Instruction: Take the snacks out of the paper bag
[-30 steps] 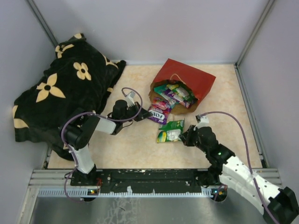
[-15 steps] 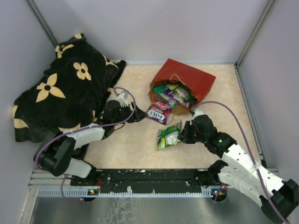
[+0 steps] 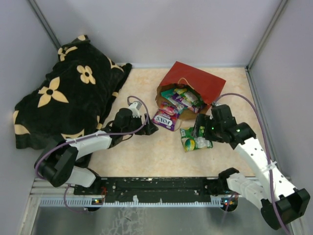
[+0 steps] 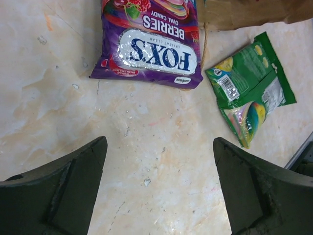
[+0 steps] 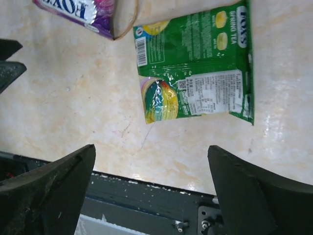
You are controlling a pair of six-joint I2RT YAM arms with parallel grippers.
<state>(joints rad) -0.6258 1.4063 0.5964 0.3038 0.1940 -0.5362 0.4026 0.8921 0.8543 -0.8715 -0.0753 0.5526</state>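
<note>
The red paper bag point(image 3: 195, 82) lies on its side at the back of the table, its mouth facing the arms with several snacks point(image 3: 182, 99) spilling out. A purple Fox's packet point(image 3: 165, 119) point(image 4: 151, 44) lies flat just outside the mouth. A green packet point(image 3: 193, 143) point(image 5: 195, 63) lies on the table to its right. My left gripper point(image 3: 150, 129) point(image 4: 159, 161) is open over bare table, just short of the purple packet. My right gripper point(image 3: 200, 129) point(image 5: 151, 166) is open above the green packet's near edge, with nothing between its fingers.
A black blanket with cream flowers point(image 3: 68, 88) is heaped over the back left. The black mounting rail point(image 3: 156, 186) point(image 5: 146, 191) runs along the near edge, close under the right gripper. Grey walls close in the table on three sides.
Both grippers have gone from shut to open. The right arm swung to the right and back, carried the green packet along and let it go. The left gripper let go of the purple packet.
</note>
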